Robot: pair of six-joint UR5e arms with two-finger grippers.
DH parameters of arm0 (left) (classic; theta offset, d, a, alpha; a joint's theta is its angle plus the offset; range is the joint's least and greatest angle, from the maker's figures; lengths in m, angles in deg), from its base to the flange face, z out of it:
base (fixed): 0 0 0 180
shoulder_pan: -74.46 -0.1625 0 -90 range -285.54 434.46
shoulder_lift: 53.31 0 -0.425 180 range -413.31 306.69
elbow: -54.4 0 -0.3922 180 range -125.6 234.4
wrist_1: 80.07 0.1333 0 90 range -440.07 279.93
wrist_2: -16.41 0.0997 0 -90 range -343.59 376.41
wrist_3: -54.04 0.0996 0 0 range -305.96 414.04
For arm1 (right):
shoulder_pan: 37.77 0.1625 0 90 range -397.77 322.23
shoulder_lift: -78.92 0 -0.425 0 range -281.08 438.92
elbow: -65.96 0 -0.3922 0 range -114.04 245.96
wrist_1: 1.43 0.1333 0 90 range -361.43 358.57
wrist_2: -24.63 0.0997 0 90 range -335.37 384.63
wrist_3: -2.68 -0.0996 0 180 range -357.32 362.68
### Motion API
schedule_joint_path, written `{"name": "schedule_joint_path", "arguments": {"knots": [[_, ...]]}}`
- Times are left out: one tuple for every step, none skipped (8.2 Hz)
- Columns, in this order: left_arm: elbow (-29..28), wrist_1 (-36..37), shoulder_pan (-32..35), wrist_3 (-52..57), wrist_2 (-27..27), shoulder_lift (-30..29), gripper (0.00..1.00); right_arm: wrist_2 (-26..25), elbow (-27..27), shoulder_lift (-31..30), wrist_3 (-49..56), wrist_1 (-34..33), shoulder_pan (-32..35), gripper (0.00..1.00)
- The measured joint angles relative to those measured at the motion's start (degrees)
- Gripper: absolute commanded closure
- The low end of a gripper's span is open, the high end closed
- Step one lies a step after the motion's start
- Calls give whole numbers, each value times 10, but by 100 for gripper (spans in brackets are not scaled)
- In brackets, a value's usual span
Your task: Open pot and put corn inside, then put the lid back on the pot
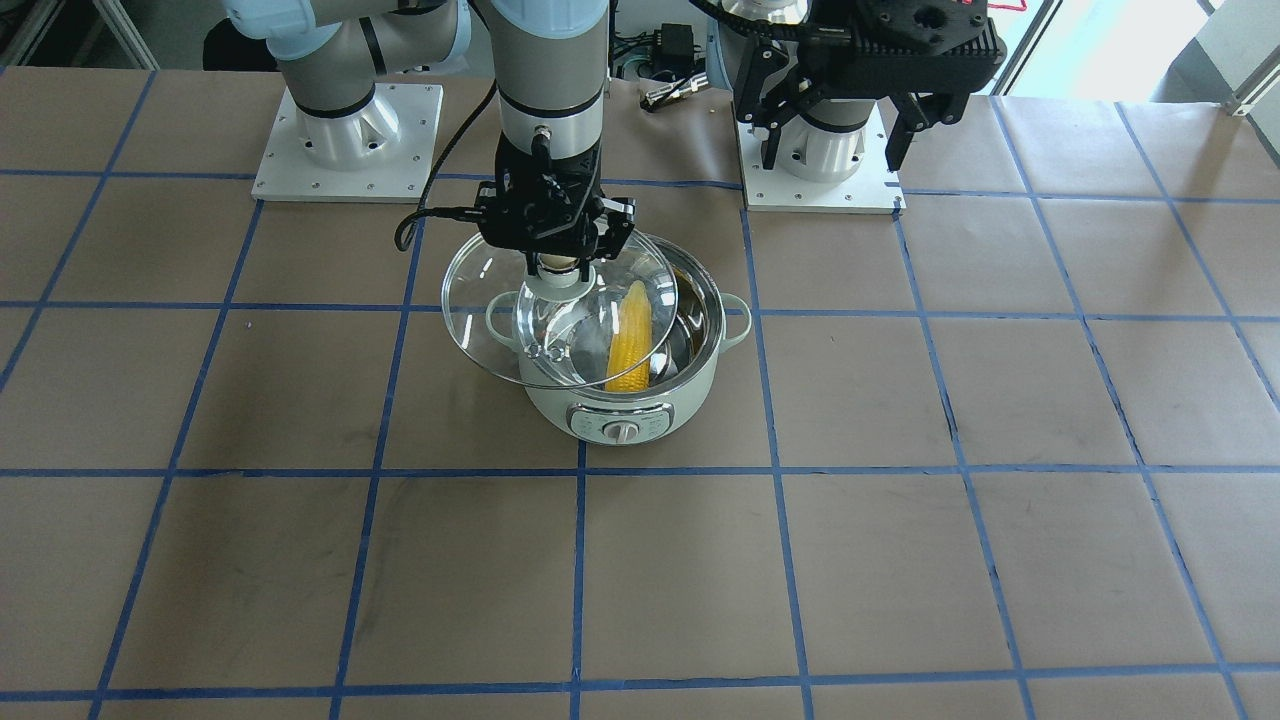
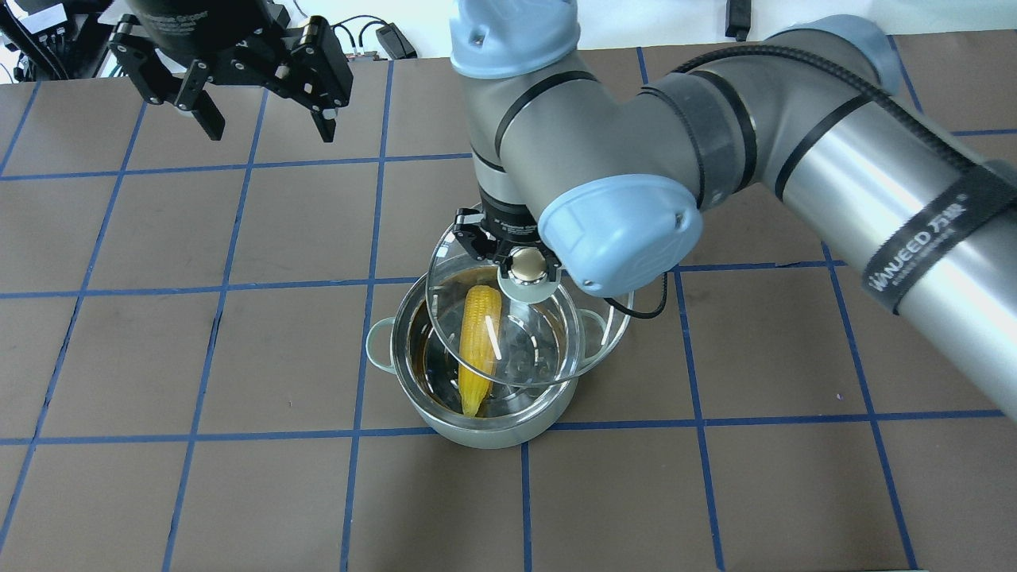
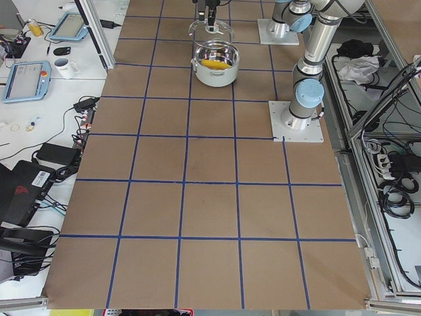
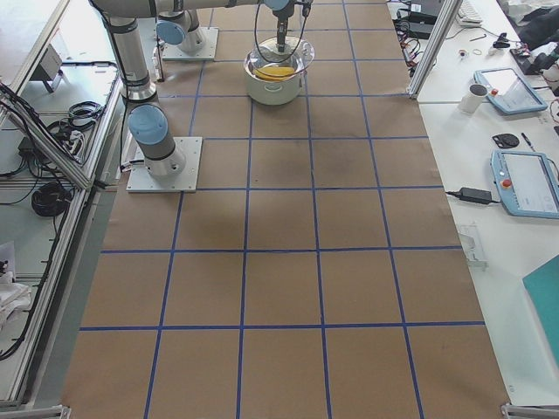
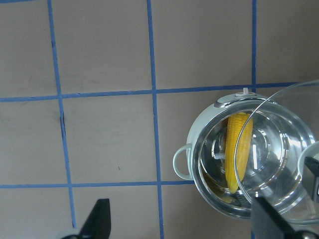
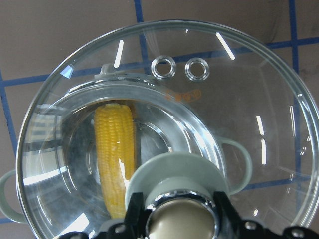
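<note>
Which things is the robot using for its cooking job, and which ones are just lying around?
For the job:
pot
corn, lying inside the pot
lid, held over the pot by the right gripper

Just lying about:
white mug
handheld controller
left gripper, open, empty and away from the pot
</note>
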Motion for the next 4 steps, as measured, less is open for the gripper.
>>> {"name": "schedule_joint_path", "arguments": {"knots": [[11,-2,-19,20,2,7,0,2,0,13,-25,-15,20,81],[23,-4,-41,29,4,10,0,3,0,22,-46,-24,36,81],[39,-5,-63,34,7,13,0,4,1,31,-65,-28,46,80],[56,-4,-80,36,10,17,0,4,3,38,-84,-30,53,80]]}}
